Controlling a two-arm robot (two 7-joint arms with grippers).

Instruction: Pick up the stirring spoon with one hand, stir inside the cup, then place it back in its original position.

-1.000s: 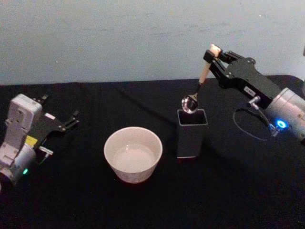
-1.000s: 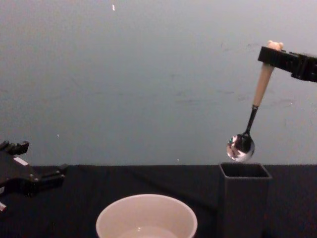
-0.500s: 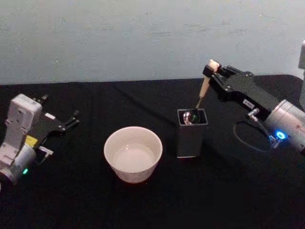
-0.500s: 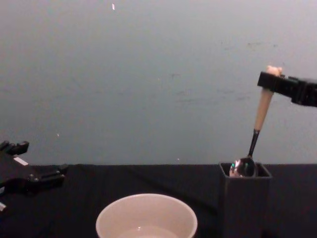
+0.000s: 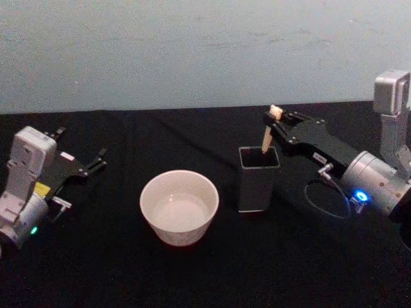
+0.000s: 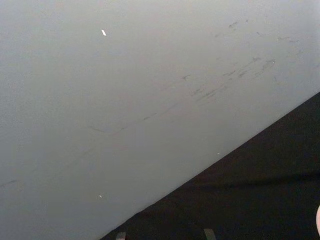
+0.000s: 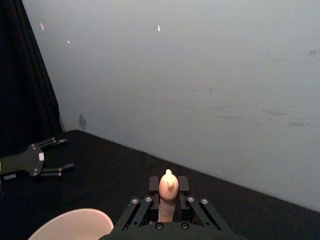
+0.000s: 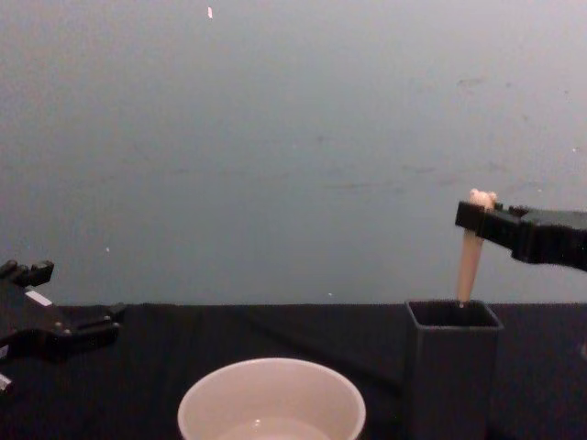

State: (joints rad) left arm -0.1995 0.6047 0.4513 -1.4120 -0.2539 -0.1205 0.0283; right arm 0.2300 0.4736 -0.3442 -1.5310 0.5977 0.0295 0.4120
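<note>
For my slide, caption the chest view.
Right tool lowers bear-topped stirring spoon into dark grey holder beside cream cup.

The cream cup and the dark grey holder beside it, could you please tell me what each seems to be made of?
The wide round cream cup looks like glazed ceramic, though smooth plastic is possible: its thin rim and inner wall carry a soft sheen. The tall dark grey square-mouthed holder looks like matte plastic or coated metal: flat, even walls, crisp edges, no gloss.

spoon (image 5: 266, 136) bowl hidden, probably inside holder (image 5: 258, 179)
</note>
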